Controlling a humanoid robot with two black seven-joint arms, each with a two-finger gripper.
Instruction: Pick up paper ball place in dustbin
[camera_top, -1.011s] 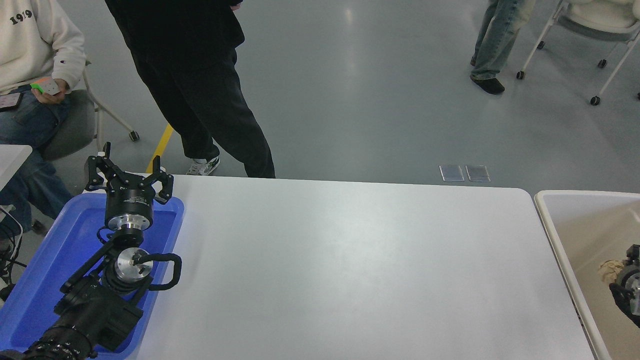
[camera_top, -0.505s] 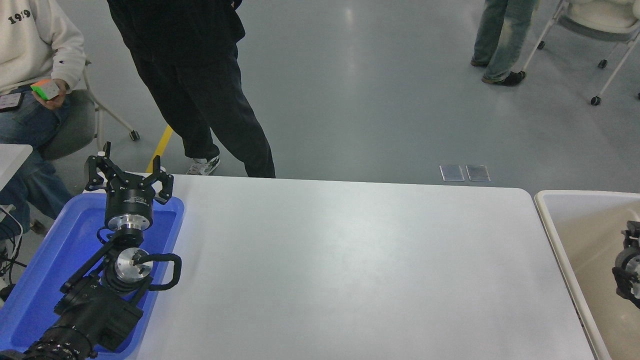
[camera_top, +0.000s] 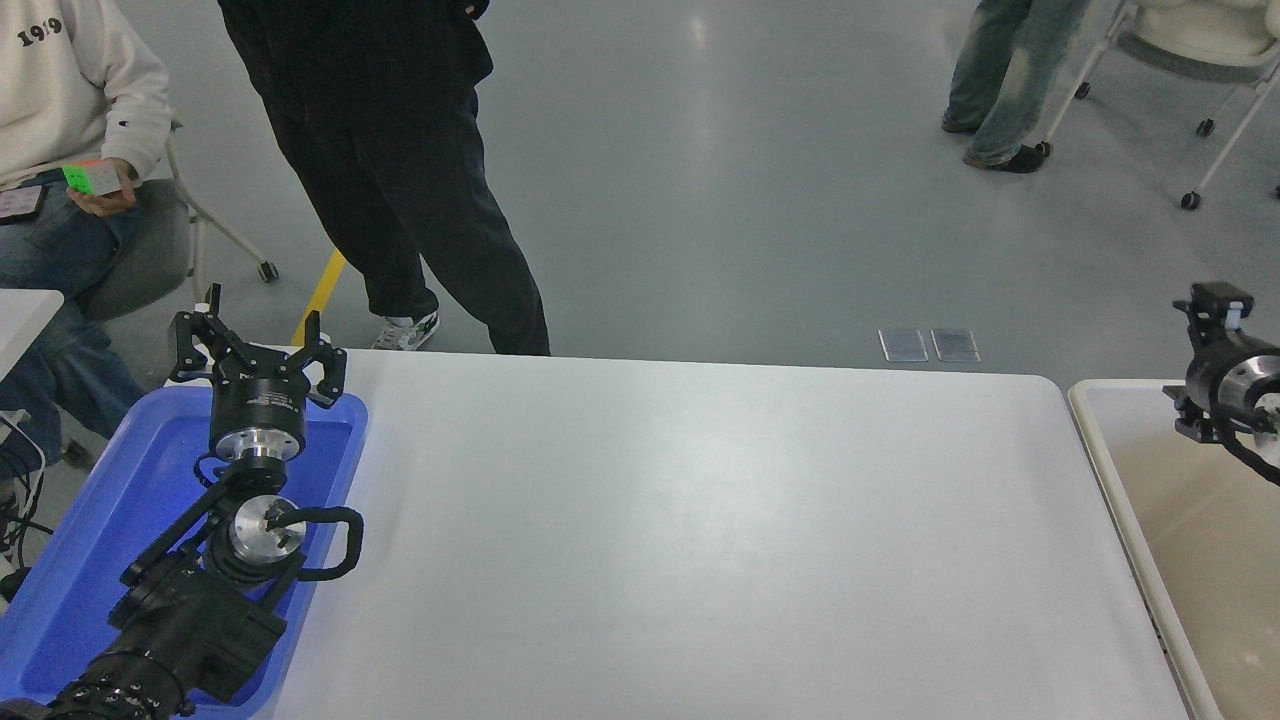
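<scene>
We could not find the paper ball anywhere in the head view; the part of the dustbin (camera_top: 1105, 415) that showed, at the right end of the desk (camera_top: 700, 520), had only smooth tan floor inside its pale rim, and the rest ran off the picture's edge. Above the bin's far rim hung our right hand (camera_top: 1212, 303), coming in from the right edge, its wrist ring bright against the grey floor; most of the hand showed, its fingers apart with nothing between them. Across the white desk, our left hand (camera_top: 256, 348) rested parked over the far end of a blue tray (camera_top: 150, 480) at the lower left, its fingers spread wide with nothing between them. Beyond the desk a person in black trousers (camera_top: 400, 200) stood close to its far edge, another sat at the upper left holding a coloured cube (camera_top: 92, 178), and a third stood at the upper right beside a wheeled chair (camera_top: 1190, 60).
</scene>
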